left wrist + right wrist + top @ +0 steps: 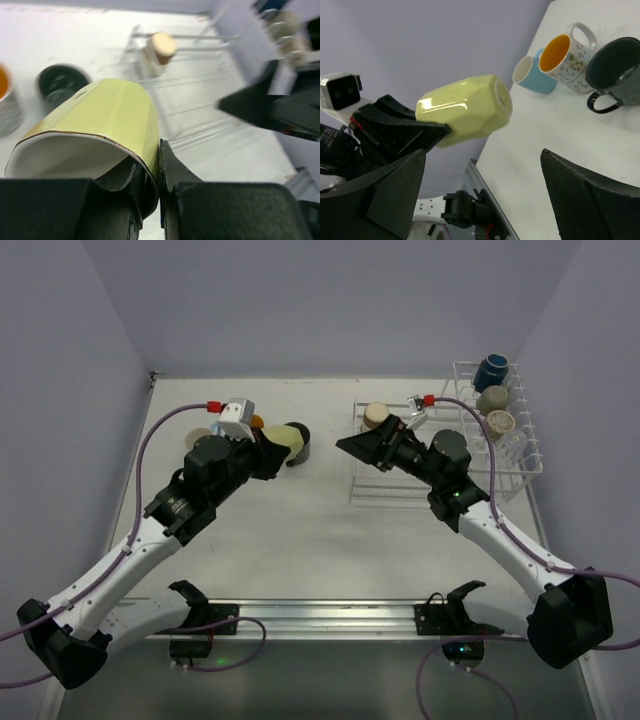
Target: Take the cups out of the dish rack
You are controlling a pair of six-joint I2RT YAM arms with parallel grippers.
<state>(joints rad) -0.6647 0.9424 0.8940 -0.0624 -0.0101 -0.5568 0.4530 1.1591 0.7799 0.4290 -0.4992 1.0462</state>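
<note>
My left gripper [160, 172] is shut on the rim of a pale green cup [100, 122], one finger inside and one outside, and holds it tilted on its side above the table [288, 440]. My right gripper [345, 446] stands open just right of that cup with nothing between its fingers [482, 160]. The white wire dish rack [372, 480] lies at the right. A beige-brown cup [376, 416] sits on its flat part. A navy cup [491, 371] and two pale cups [493, 398] stand in its tall basket. A light blue cup [532, 77], a white patterned cup with orange inside [565, 55] and a black cup [615, 70] stand on the table.
The three set-down cups cluster at the table's far left, just beyond the left gripper [395, 130]. A metal rail [320, 615] runs along the near edge between the arm bases. Grey walls close the table in on three sides.
</note>
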